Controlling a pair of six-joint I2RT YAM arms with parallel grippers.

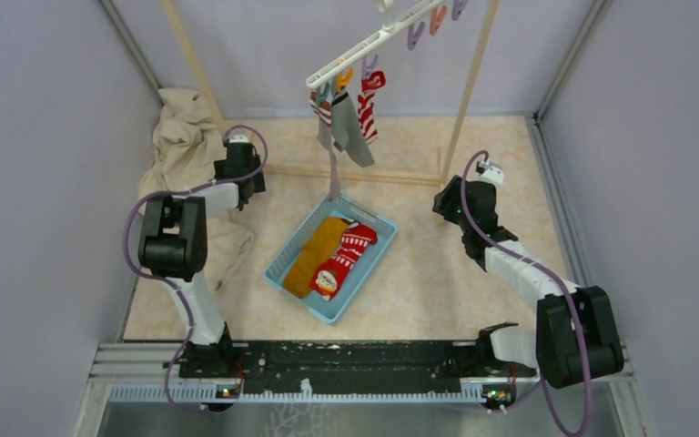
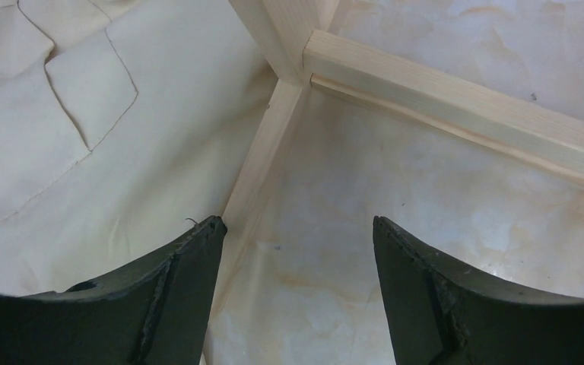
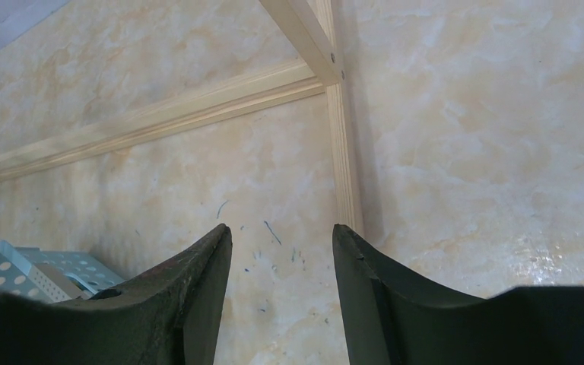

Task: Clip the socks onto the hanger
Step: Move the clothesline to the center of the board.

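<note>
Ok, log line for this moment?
yellow sock, red sock: in basket | hanger: neither clipped | left fingers: open, empty | right fingers: open, empty

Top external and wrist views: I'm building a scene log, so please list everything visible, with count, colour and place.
mustard-yellow sock: one, plain yellow, lying in the basket.
red patterned sock: one, red with white bands, in the basket beside the yellow one.
basket: one, light blue, perforated, table centre.
hanger: one, white bar with purple, orange and blue pegs, hung top centre.
grey sock: one, clipped to the hanger.
red-and-white striped sock: one, clipped beside the grey one.
wooden rack: one, pale wood, at the back.
cloth: one, cream, back left.
table: one, marbled beige.
left end effector: dark, open, empty, over the rack's base corner.
right end effector: dark, open, empty, over the table.
</note>
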